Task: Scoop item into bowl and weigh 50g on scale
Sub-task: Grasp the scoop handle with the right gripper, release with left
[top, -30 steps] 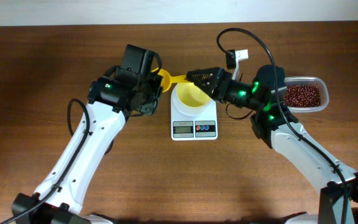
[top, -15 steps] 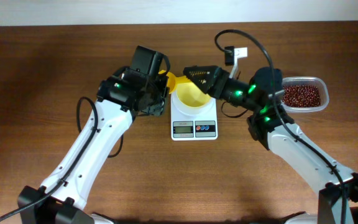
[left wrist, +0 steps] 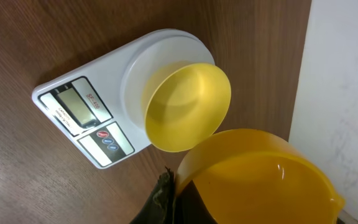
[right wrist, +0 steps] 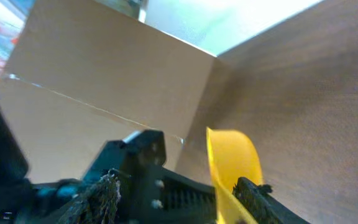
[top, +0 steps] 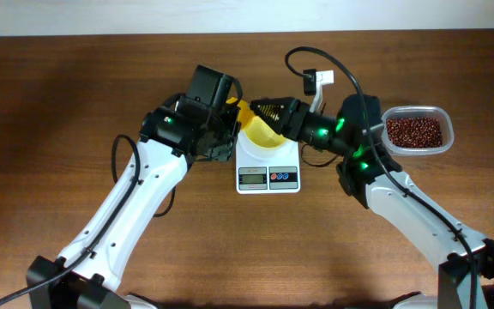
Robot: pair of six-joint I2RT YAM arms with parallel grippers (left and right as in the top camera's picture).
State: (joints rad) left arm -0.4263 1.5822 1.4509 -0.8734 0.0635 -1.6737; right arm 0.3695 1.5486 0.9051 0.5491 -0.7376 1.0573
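Left gripper [top: 232, 114] is clamped on the yellow scoop [left wrist: 260, 174], just past the scale [left wrist: 114, 81]. Right gripper [right wrist: 179, 193] has its jaws half apart around the handle, not clamped. The empty bowl [left wrist: 188, 106] sits on the scale, and the beans [top: 414, 131] lie in the tub [top: 440, 112] near the table's [top: 58, 103] right edge. If the left lets go too soon, the scoop drops and knocks the bowl.

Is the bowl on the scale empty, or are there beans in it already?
Empty. In the left wrist view the bowl is bare yellow inside with nothing in it, sitting on the scale.
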